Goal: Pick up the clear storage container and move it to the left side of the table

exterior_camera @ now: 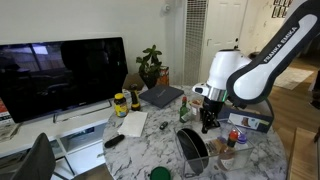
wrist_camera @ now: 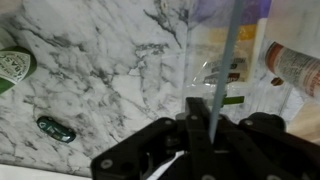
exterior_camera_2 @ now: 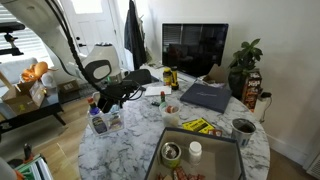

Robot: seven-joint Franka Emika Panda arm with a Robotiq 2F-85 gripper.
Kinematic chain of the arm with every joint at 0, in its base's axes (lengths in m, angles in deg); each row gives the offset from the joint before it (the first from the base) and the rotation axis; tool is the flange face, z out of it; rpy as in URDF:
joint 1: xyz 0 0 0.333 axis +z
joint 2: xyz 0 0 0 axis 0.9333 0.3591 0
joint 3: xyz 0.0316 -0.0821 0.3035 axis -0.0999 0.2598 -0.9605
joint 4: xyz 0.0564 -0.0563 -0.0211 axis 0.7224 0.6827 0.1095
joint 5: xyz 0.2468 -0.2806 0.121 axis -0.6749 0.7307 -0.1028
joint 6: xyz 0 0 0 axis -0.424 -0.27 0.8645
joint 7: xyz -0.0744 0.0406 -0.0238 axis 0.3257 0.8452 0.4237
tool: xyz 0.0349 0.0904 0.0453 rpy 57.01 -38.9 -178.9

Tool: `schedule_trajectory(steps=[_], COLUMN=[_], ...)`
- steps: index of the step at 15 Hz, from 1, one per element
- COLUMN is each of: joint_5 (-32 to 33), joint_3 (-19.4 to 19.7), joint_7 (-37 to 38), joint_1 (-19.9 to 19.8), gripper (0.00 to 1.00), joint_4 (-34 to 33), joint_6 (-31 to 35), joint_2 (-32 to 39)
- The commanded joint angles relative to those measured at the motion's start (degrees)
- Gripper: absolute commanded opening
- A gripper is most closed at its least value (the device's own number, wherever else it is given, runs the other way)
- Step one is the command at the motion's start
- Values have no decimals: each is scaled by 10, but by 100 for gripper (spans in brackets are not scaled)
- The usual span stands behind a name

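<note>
Wrist view: tool (wrist_camera: 212,122) fingers are pressed close together, pinching the thin wall of the clear storage container (wrist_camera: 226,55). The wall runs edge-on up from between the fingers. Marble worktop (wrist_camera: 110,60) shows through and around it. Can't tell if the container rests on the worktop or is lifted.

Just beside the tool lies a small green toy car (wrist_camera: 55,128). Farther from the tool, at the frame edge, is a green bottle (wrist_camera: 12,65). On the opposite side of the tool is a labelled bottle (wrist_camera: 295,65), partly blurred behind the clear plastic.

In an exterior view a dark rounded object in the container sits right under the tool, nearer the camera. The white arm (exterior_camera: 260,65) reaches down from above the tool.

Near the tool is a closed laptop (exterior_camera: 160,97). Farther from the tool are a white paper (exterior_camera: 130,124), a yellow bottle (exterior_camera: 120,103) and a dark remote (exterior_camera: 113,141). Well apart from the tool, off the worktop, are the TV (exterior_camera: 60,75) and a potted plant (exterior_camera: 150,65).

In an exterior view a grey bin (exterior_camera_2: 215,158) holding small items sits well apart from the tool, across the worktop. A dark cup (exterior_camera_2: 243,128) is farther still.
</note>
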Motion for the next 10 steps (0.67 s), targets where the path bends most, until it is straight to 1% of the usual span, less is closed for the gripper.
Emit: schedule_trajectory(steps=[1, 3, 6, 8, 10], joint_5=[-9, -7, -15, 3, 23], joint_3=[-27, -40, -75, -87, -90], joint_7=[8, 10, 0, 12, 23], joint_1=[-10, -15, -36, -46, -50], gripper=[1, 1, 1, 1, 1], joint_4=[-3, -5, -7, -8, -8], joint_6=[23, 42, 76, 86, 93], joint_2=[17, 33, 55, 68, 79])
